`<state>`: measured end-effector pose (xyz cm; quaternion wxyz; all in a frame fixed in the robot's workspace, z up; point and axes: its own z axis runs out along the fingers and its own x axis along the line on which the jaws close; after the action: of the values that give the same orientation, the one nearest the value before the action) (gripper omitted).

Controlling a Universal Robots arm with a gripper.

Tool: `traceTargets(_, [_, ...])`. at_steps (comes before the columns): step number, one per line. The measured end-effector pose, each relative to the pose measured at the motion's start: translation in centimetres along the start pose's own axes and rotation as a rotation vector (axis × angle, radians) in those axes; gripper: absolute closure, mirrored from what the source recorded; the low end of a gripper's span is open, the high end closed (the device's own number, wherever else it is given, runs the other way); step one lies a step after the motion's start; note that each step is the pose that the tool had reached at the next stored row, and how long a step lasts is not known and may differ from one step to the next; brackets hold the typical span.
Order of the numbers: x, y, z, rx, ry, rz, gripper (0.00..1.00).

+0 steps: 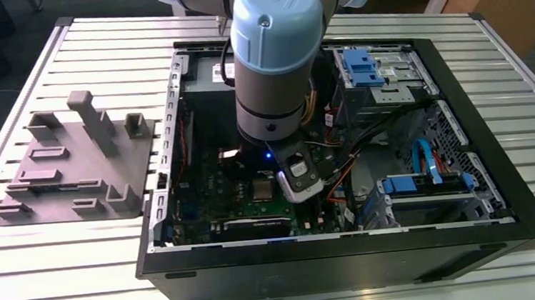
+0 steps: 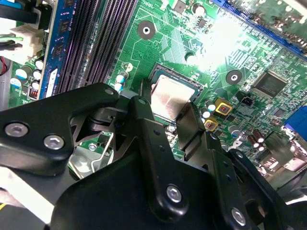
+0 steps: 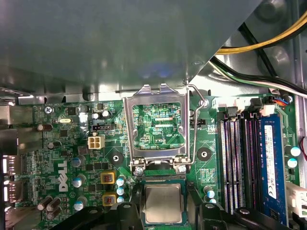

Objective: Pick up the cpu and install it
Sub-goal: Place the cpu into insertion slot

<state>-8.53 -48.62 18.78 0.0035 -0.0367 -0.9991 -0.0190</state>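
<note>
On the exterior view's left, a grey plastic fixture point(image 1: 73, 169) of blocks and posts sits on the slatted tabletop point(image 1: 48, 282). Toward the middle stands the open computer case point(image 1: 353, 258), with the arm point(image 1: 274, 56) reaching down into it over the green motherboard point(image 1: 204, 191). In both wrist views the cpu point(image 3: 163, 203) lies flat in its socket point(image 3: 163, 178), the hinged retention frame point(image 3: 156, 125) swung open and upright behind it. The gripper point(image 2: 169, 125) hangs right over the chip, its black fingers point(image 2: 144, 120) standing apart on either side of it; I cannot tell whether they touch its edges. The cpu looks light, stiff, smooth-topped and fragile underneath, so it is best held by two opposite edges, kept level.
</note>
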Motion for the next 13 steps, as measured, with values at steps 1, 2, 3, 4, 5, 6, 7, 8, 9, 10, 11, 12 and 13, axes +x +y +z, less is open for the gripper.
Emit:
traceTargets(1, [0.0, 0.0, 0.01, -0.0002, -0.0002, 0.0, 0.55])
traceTargets(2, [-0.02, 0.01, 0.03, -0.0004, -0.0008, 0.0, 0.48])
traceTargets(3, [-0.01, 0.01, 0.04, -0.001, -0.0001, 0.0, 0.48])
traceTargets(4, [0.0, 0.01, 0.05, -0.0007, -0.0001, 0.0, 0.48])
traceTargets(5, [0.0, 0.0, 0.04, -0.0003, -0.0002, 0.0, 0.42])
traceTargets(6, [0.0, 0.0, 0.01, 0.0003, 0.0, 0.0, 0.42])
traceTargets(7, [0.0, 0.0, 0.01, 0.0003, 0.0001, 0.0, 0.42])
traceTargets(8, [0.0, 0.0, 0.0, 0.0002, 0.0, 0.0, 0.42])
traceTargets(9, [0.0, -0.01, -0.07, 0.0006, 0.0002, 0.0, 0.42])
traceTargets(10, [0.01, 0.0, -0.17, 0.0005, 0.0002, 0.0, 0.42])
traceTargets(11, [0.01, 0.01, -0.29, 0.0003, 0.0003, 0.0, 0.42])
traceTargets(12, [0.01, 0.01, -0.47, 0.0004, 0.0006, 0.0, 0.42])
traceTargets(13, [0.01, 0.02, -0.68, 0.0004, 0.0011, 0.0, 0.42])
